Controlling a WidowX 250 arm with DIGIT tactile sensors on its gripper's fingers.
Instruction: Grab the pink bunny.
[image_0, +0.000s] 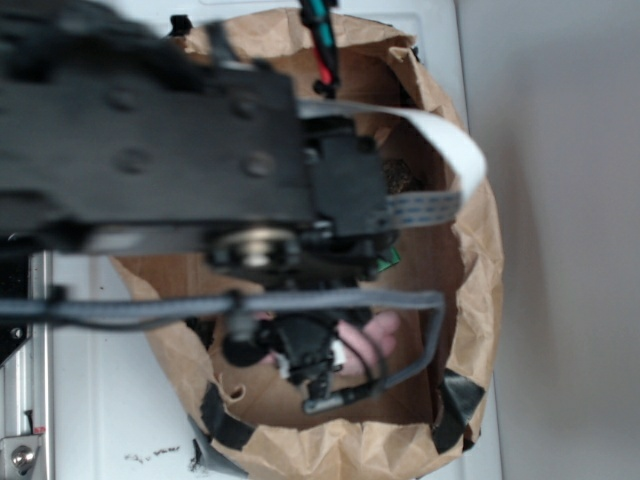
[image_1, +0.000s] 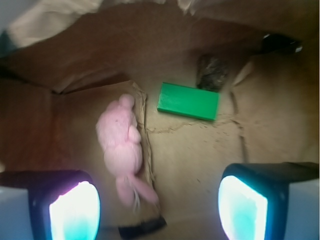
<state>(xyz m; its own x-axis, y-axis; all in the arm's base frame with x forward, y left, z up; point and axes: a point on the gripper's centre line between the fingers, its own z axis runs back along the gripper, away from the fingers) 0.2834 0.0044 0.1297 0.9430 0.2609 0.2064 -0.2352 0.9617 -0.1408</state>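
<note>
No label or writing is readable anywhere. In the wrist view the pink bunny (image_1: 121, 145) lies lower left of centre on the brown paper bag's (image_1: 200, 150) floor, ears toward the bottom edge. The gripper (image_1: 159, 207) hangs above it with fingers (image_1: 74, 210) spread wide, empty. A green block (image_1: 188, 101) sits upper centre, touching a dark rough lump (image_1: 211, 72) (blurred). From outside, the black arm (image_0: 160, 150) covers most of the bag
</note>
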